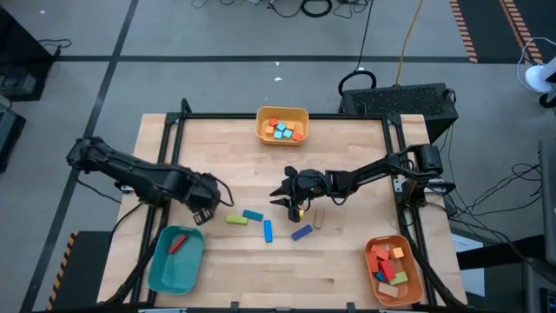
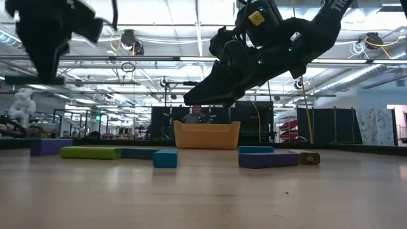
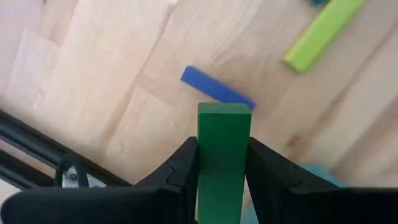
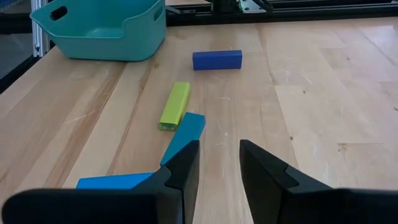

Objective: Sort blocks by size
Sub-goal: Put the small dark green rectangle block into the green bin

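left gripper (image 1: 206, 211) clamped on a green block, right gripper (image 1: 291, 203) parted, both raised mid-table.

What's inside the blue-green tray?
In the teal tray lies one red bar. The left arm and its end effector are clear of it, so nothing there is hidden.

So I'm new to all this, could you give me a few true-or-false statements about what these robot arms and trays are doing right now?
1. The left gripper holds a green block. True.
2. The right gripper holds a blue block. False: its fingers are open and hold nothing.
3. The teal tray has a red block in it. True.
4. The yellow tray sits at the table's near edge beside the teal one. False: it sits at the far edge.
5. Some blocks lie loose on the table, such as a lime-green bar. True.
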Motion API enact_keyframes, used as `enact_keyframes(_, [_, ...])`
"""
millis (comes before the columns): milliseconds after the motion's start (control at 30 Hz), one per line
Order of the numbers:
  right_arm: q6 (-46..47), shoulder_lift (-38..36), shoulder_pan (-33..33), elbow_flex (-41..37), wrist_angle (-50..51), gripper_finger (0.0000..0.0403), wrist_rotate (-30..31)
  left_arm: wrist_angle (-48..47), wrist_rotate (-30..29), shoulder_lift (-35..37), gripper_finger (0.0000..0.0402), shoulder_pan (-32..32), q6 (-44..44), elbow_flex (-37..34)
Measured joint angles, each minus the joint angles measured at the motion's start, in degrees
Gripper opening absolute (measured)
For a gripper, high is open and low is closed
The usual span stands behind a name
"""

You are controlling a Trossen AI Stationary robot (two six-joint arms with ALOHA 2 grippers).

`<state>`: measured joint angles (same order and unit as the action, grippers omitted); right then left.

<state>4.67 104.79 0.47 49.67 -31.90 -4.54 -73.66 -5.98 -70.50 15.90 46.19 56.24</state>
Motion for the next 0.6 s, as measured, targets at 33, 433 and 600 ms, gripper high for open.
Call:
enact_keyframes(33, [0.0,0.0,0.02,0.0,0.0,0.0098,0.0,-0.49,0.47,0.01,0.0107,0.18,0.01,1.26])
enact_keyframes(433, [-1.05,0.0,0.0,0.0,1.44,0.0098,0.0,-0.03,15.98,-0.87,0.0107,13.45,10.56,4.45])
enact_keyframes(600, [-1.07,0.0,0.02,0.0,1.44,0.0098,0.0,4.8,16.48,-2.38,0.0107,20.19,16.85,4.45])
